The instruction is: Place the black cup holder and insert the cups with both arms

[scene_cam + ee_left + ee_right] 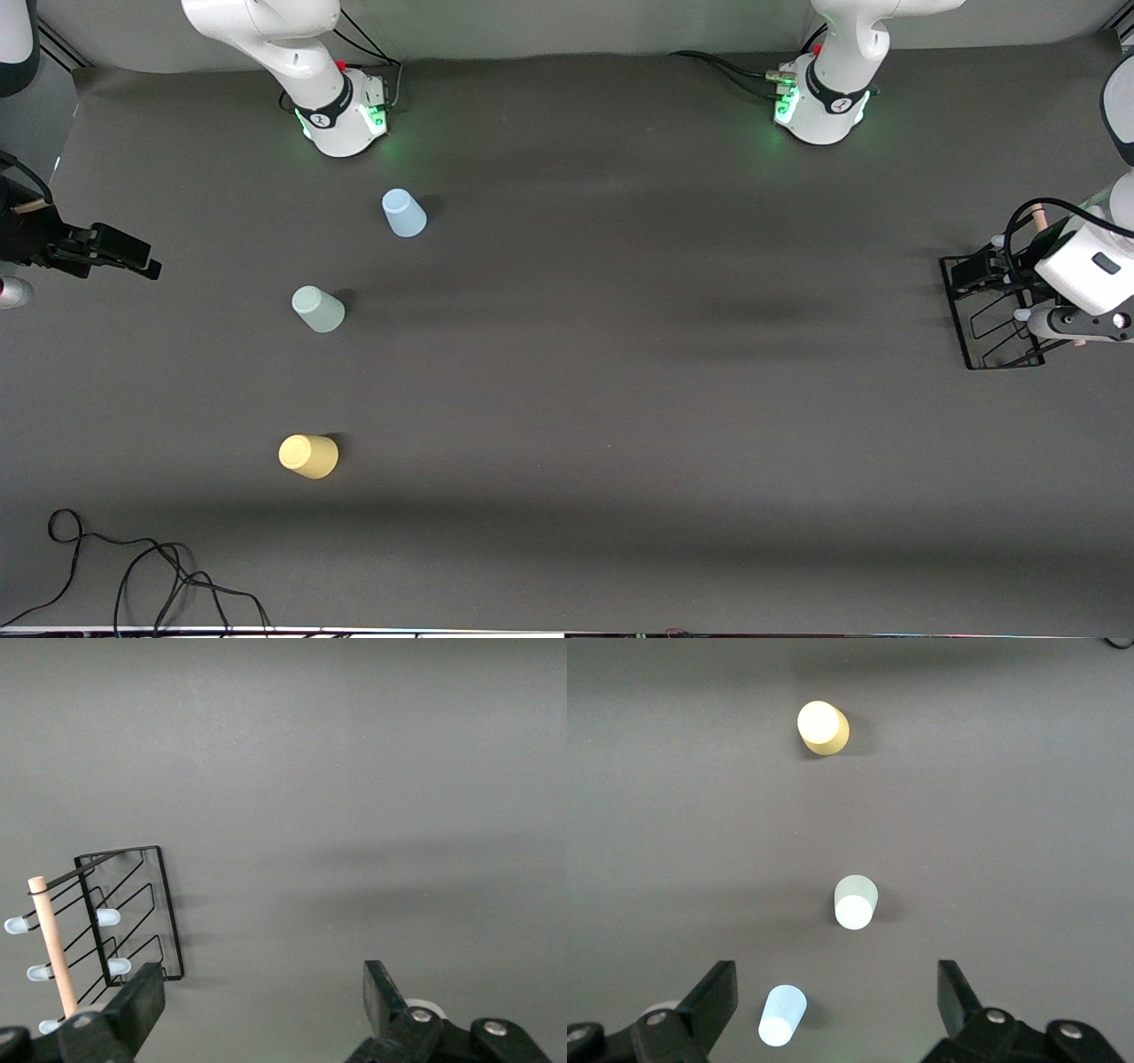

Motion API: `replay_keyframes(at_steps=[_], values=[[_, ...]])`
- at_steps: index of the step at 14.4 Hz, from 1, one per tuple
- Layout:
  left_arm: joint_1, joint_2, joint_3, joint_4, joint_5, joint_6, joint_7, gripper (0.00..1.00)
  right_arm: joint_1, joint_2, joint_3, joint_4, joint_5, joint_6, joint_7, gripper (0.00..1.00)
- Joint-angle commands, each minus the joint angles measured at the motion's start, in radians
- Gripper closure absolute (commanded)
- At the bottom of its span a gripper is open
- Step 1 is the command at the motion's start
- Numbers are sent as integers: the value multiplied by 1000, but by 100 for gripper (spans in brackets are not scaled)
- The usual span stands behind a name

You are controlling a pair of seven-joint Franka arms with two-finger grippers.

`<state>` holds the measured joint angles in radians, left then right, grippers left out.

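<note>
Black cup holder (982, 312) — standing, cups (318, 309) apart

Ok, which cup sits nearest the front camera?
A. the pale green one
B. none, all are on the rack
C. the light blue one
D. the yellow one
D: the yellow cup lies lowest in the front view, below the pale green cup and the light blue cup.

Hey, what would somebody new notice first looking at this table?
Three upside-down pastel cups toward the right arm's end: the light blue cup nearest the bases, the pale green cup, then the yellow cup nearest the front camera. At the left arm's end, the open left gripper hangs over the black cup holder.
</note>
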<state>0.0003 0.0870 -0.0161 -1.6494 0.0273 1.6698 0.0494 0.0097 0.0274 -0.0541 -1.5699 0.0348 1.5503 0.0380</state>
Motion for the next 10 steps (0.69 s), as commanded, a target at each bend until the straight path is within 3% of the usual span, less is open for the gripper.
replay_keyframes(at_steps=[1,10], values=[[-6,0,7,5,-1,10,15,0,1,-11,-1,-5,-7,2,5,0],[0,10,7,13,6,10,20,0,3,-7,2,-5,-6,13,3,0]])
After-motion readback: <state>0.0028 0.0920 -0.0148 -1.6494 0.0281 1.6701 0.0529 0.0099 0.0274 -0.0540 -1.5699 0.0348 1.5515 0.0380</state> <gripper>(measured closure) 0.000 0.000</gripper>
